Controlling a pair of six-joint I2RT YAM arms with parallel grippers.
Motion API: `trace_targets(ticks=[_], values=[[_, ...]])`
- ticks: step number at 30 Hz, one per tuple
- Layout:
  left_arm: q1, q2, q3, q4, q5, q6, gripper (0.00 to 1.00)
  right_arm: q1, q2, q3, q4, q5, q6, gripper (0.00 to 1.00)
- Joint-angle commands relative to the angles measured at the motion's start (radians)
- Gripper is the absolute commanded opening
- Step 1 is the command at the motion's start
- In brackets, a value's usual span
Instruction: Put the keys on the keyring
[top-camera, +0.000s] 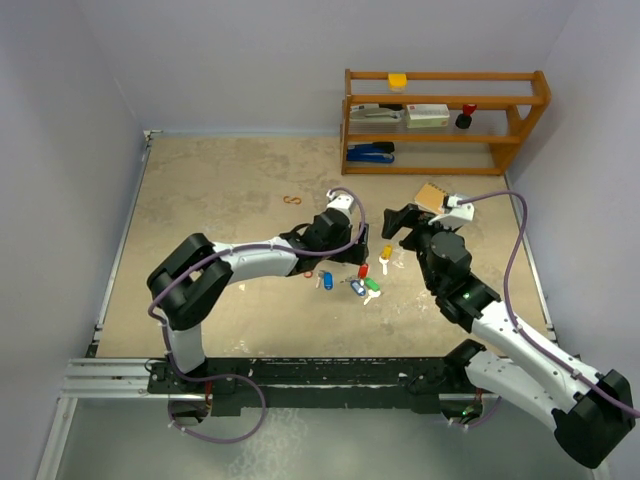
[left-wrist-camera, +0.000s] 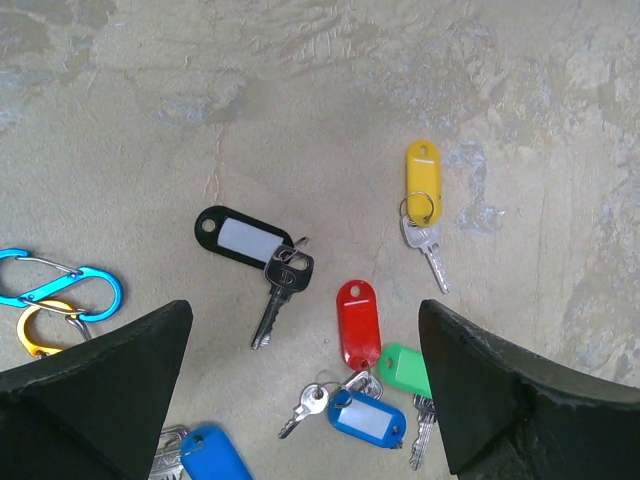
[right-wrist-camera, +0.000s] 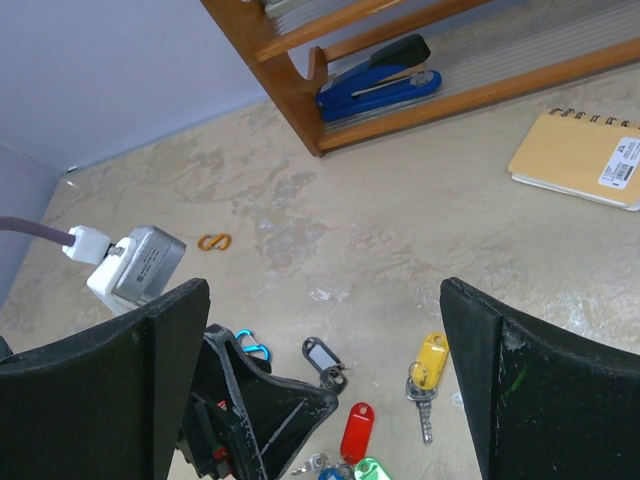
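the left gripper (left-wrist-camera: 305, 310), spread wide and empty, hangs just above the keys (left-wrist-camera: 357, 322) lying loose on the table (left-wrist-camera: 300, 100), likely to pick one; the right gripper (right-wrist-camera: 325, 290), also released and empty, hovers near.

Black-and-white jointed arms (top-camera: 250, 262), purple cables (top-camera: 526, 220), matte black wedge-shaped pincer fingers (left-wrist-camera: 500, 390)
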Motion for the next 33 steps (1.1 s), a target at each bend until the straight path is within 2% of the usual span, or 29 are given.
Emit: trace_targets(ticks=[1, 22, 33], values=[[0.003, 0.009, -0.009, 0.069, 0.015, -0.034, 0.92, 0.003, -0.013, 0.001, 0.011, 0.031, -0.005, 1.00], [0.010, 0.051, -0.034, 0.046, -0.021, -0.039, 0.93, 0.003, 0.004, 0.002, 0.014, 0.020, 0.002, 1.00], [0.106, 0.053, -0.092, 0.040, 0.002, -0.052, 0.93, 0.003, 0.018, 0.001, 0.020, 0.016, 0.004, 1.00]])
